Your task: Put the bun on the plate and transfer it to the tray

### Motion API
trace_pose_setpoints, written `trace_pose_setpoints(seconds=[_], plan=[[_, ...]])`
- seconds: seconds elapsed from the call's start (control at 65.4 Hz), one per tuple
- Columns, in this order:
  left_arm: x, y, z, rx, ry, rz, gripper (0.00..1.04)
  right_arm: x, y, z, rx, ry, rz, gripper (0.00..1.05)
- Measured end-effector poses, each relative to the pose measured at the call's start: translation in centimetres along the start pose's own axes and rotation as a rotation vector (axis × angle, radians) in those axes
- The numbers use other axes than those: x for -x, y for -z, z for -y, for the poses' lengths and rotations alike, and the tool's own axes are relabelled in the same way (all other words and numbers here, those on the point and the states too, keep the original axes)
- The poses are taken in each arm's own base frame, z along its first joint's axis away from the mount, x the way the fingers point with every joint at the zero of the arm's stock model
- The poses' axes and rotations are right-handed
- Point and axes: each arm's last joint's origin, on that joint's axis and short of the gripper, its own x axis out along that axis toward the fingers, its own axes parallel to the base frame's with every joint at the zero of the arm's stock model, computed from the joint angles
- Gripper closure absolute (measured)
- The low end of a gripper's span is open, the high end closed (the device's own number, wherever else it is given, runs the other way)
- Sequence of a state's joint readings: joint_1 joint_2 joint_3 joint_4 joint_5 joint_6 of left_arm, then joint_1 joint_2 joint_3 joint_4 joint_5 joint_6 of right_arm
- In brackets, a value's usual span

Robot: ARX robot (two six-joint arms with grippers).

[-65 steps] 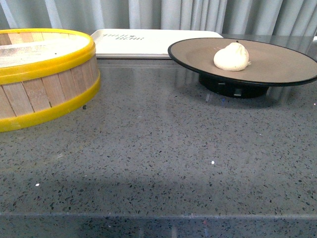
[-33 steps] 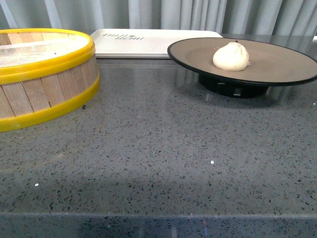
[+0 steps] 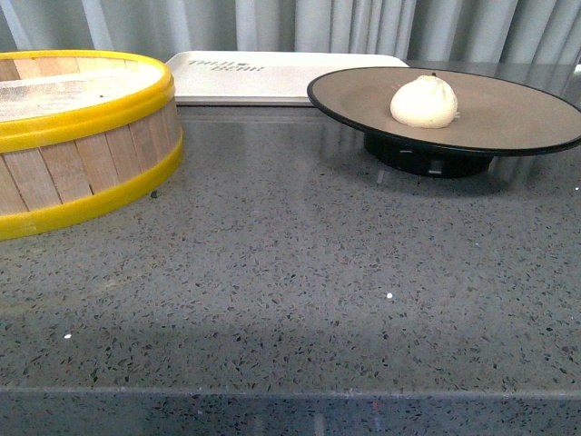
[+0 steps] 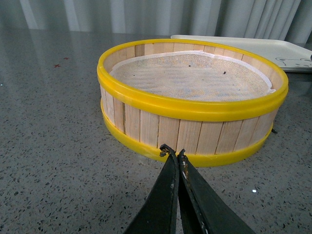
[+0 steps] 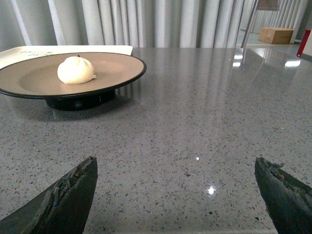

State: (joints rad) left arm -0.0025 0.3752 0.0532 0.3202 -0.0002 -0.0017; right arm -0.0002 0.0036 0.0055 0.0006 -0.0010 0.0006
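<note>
Sitting near the middle of the brown plate [image 3: 517, 123], the bun [image 3: 424, 101] rests with its pinched top up. The plate stands on the speckled grey tabletop [image 3: 290, 291], just in front of the off-white tray [image 3: 272, 82], not on it. A yellow-rimmed steamer basket [image 3: 82, 173] stands well apart to the left. The polished stone mirrors pale pleated curtains [image 3: 363, 27] behind. The left end effector [image 4: 174, 152] is pinched together on nothing, near the basket; the right end effector [image 5: 175, 163] gapes wide above the stone.

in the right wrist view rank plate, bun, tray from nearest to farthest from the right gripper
1. plate, ahead of the right gripper, its front rim nearest
2. bun, sitting on the plate
3. tray, behind the plate, farthest
</note>
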Motion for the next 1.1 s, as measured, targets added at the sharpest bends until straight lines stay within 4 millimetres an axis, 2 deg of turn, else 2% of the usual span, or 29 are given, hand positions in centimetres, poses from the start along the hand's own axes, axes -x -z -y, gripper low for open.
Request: trace_pose_setpoints(seconds=[0.229, 0.688, 0.857, 1.101], plan=[[0.5, 0.6, 0.0, 0.0, 0.0, 0.003, 1.01, 0.0, 0.0, 0.0, 0.0, 0.0, 0.0, 0.08], [1.4, 0.4, 0.0, 0.0, 0.0, 0.031, 1.01, 0.0, 0.0, 0.0, 0.0, 0.0, 0.0, 0.08], [2.6, 0.7, 0.0, 0.0, 0.0, 0.026, 1.01, 0.0, 0.0, 0.0, 0.0, 0.0, 0.0, 0.08], [2.6, 0.7, 0.0, 0.001, 0.0, 0.025, 1.0, 0.0, 0.0, 0.0, 0.0, 0.0, 0.0, 0.08]])
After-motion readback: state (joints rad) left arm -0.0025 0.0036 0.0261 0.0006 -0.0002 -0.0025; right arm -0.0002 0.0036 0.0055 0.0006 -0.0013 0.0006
